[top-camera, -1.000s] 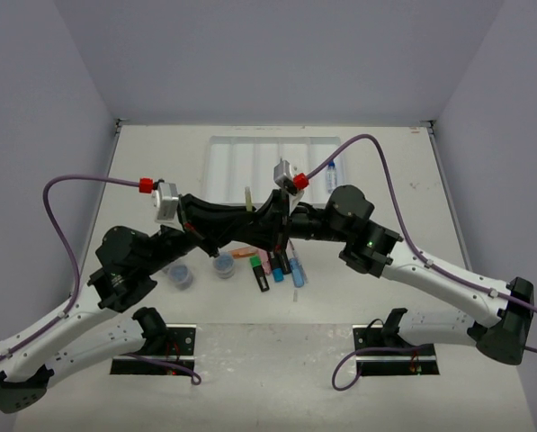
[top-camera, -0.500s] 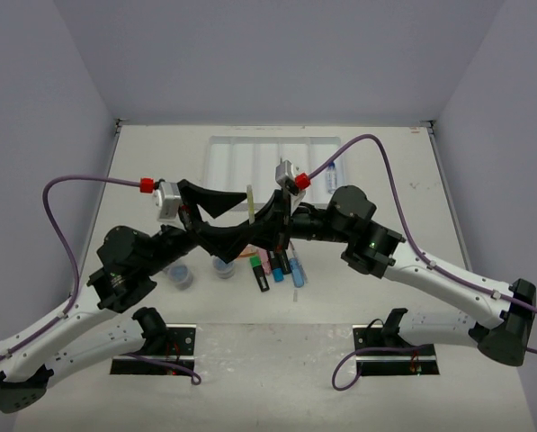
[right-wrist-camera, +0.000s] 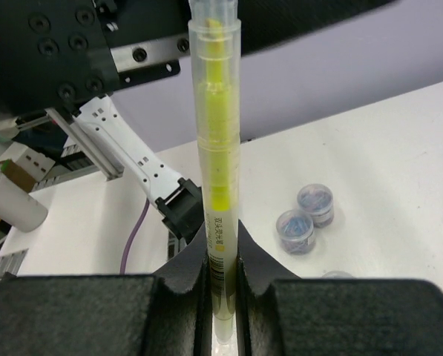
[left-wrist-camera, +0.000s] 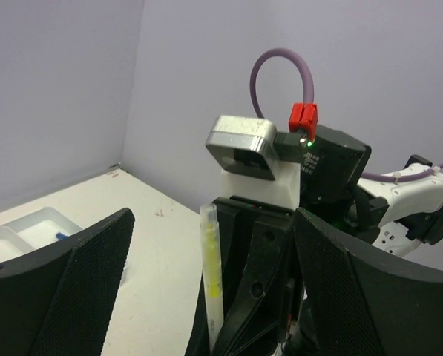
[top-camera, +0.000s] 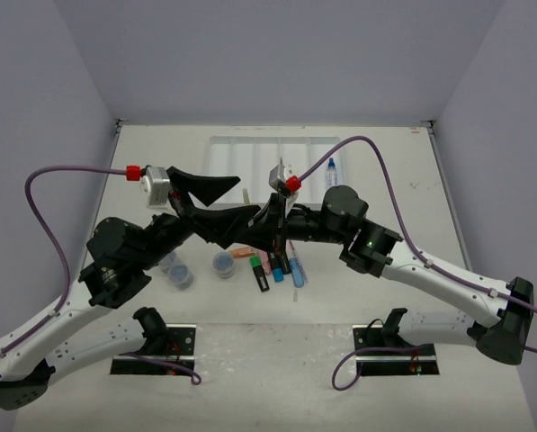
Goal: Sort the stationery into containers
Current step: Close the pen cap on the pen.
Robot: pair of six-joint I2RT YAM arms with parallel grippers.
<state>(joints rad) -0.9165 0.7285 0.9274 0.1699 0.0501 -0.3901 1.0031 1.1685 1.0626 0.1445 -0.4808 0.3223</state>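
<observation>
We see a pale table (top-camera: 412, 297). Beyond the left fingers (top-camera: 210, 184), the white tray (top-camera: 223, 153) rests on it at the far side. On the near side of those fingers lie round clear tubs (top-camera: 223, 264), and a bunch of highlighters (top-camera: 262, 279) is just right of the tubs.

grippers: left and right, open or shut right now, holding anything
Left gripper: open, holding nothing.
Right gripper: shut on the yellow highlighter pen.
</observation>
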